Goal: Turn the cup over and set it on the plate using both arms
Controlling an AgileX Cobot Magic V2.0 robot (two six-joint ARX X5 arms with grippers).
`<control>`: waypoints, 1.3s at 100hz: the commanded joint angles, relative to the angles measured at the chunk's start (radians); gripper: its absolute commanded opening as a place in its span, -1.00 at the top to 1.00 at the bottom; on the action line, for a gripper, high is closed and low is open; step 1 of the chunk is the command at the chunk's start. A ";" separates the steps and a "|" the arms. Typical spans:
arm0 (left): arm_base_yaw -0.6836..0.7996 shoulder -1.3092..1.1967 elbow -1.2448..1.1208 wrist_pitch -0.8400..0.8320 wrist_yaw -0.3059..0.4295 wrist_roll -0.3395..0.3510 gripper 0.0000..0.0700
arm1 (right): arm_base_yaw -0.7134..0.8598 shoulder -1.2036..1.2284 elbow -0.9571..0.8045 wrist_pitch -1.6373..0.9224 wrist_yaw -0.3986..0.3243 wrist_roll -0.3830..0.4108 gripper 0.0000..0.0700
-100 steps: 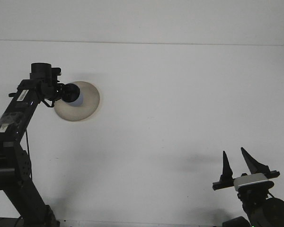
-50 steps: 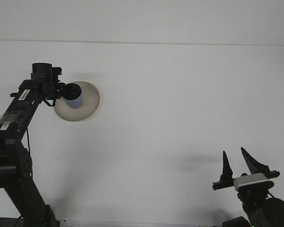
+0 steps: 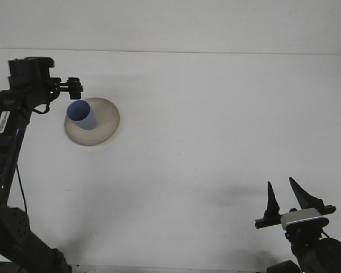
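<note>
A blue cup (image 3: pixel 82 115) stands on the left part of the beige plate (image 3: pixel 106 124), at the far left of the white table, with its open mouth facing up. My left gripper (image 3: pixel 75 86) hovers just above and to the left of the cup, apart from it, open and holding nothing. At the bottom right my right gripper (image 3: pixel 286 197) points upward near the table's front edge, open, with nothing between its two black fingers.
The white table (image 3: pixel 204 131) runs back to a pale wall. The left arm's black links (image 3: pixel 11 148) rise along the left edge of the view. The right arm's base (image 3: pixel 321 253) sits in the bottom right corner.
My left gripper has let go of the cup and moved up and to the left, off the plate. The cup now stands free on the plate. The right arm has not moved.
</note>
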 commanded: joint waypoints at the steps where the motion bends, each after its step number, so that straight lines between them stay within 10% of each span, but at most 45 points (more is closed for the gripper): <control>1: 0.004 -0.045 0.029 -0.009 0.001 0.016 -0.48 | 0.002 0.004 0.005 0.009 0.000 0.018 -0.04; 22: 0.010 -0.218 0.027 -0.149 0.002 0.016 -0.37 | 0.002 0.004 0.005 0.009 0.000 0.018 -0.04; 58: 0.061 -0.623 -0.440 0.054 0.034 0.016 0.99 | 0.002 0.004 0.005 0.011 0.008 0.027 0.08; 70: 0.076 -0.821 -0.763 0.315 0.002 -0.013 0.97 | 0.002 0.003 0.005 0.018 0.008 0.062 1.00; 93: 0.076 -1.113 -1.218 0.658 -0.009 -0.032 0.97 | 0.002 0.003 0.005 0.019 0.026 0.085 0.99; 130: 0.076 -1.239 -1.291 0.647 -0.008 -0.086 0.97 | 0.002 0.003 0.006 0.030 0.026 0.099 0.99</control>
